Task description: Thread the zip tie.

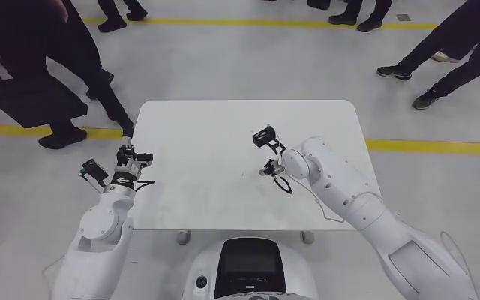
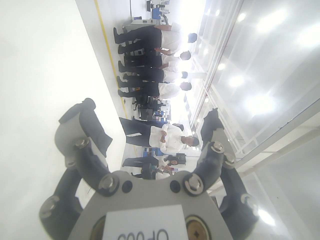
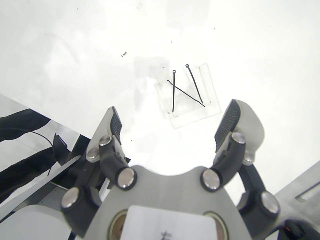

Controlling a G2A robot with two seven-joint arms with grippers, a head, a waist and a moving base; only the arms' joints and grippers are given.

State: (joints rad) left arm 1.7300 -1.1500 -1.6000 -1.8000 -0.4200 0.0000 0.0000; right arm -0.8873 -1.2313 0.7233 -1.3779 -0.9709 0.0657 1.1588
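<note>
Over the middle of the white table (image 1: 202, 127) hangs the right gripper (image 3: 172, 107), its fingers spread wide and holding nothing. The left gripper (image 2: 150, 111) sits at the table's left edge, fingers likewise spread apart and empty. Below the right gripper a small clear tray (image 3: 195, 117) lies flat on the tabletop, and in it lie three loose black zip ties (image 3: 173, 91), two crossing each other and the third just beside them.

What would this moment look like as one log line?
left gripper: open, by table edge | right gripper: open, above tray | zip ties: lying on tray, untouched
</note>
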